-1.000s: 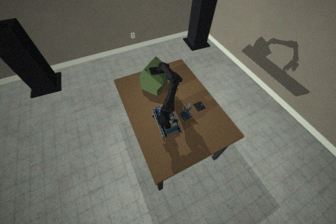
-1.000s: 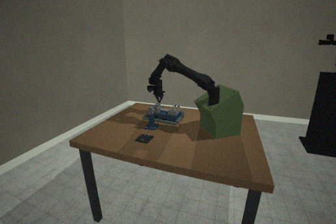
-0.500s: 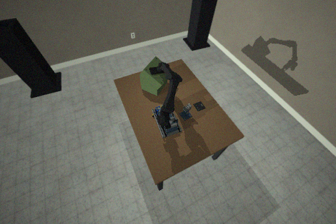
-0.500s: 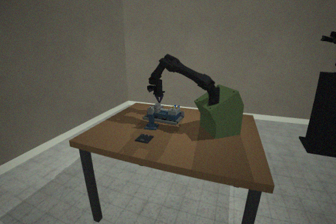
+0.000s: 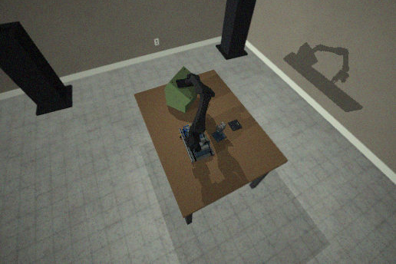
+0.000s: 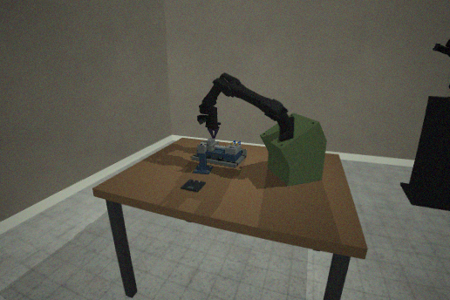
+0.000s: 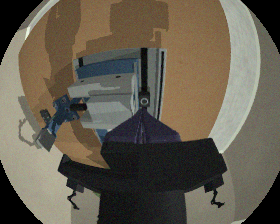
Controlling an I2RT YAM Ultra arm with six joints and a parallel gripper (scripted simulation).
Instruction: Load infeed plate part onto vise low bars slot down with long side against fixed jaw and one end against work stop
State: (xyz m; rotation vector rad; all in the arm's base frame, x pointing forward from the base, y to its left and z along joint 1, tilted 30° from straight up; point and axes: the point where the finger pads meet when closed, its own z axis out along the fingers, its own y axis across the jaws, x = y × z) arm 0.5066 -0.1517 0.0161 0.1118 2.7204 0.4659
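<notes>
My gripper [image 6: 214,136] [image 7: 142,112] is shut with nothing between its fingertips. It points down over the vise [image 5: 208,153] [image 6: 223,154] [image 7: 108,68], near its grey rail side in the wrist view. A light grey block shape [image 7: 111,105], which looks like the part, lies between the vise's jaws. A short dark rod [image 7: 78,106] is at its left end. Contact with the jaw and stop, and the slot's direction, cannot be told. No block shows on the infeed plate [image 5: 235,125] [image 6: 193,186]. The V-block [image 5: 220,127] [image 6: 202,148] [image 7: 46,139] looks empty on its blue stand.
The V-block's stand [image 5: 219,136] [image 6: 202,170] is close beside the vise, between it and the infeed plate. The green arm base [image 5: 178,98] [image 6: 301,155] stands at one end of the wooden table [image 5: 161,120] [image 6: 279,206]. Blue fittings [image 6: 236,142] rise at the vise's base-side end.
</notes>
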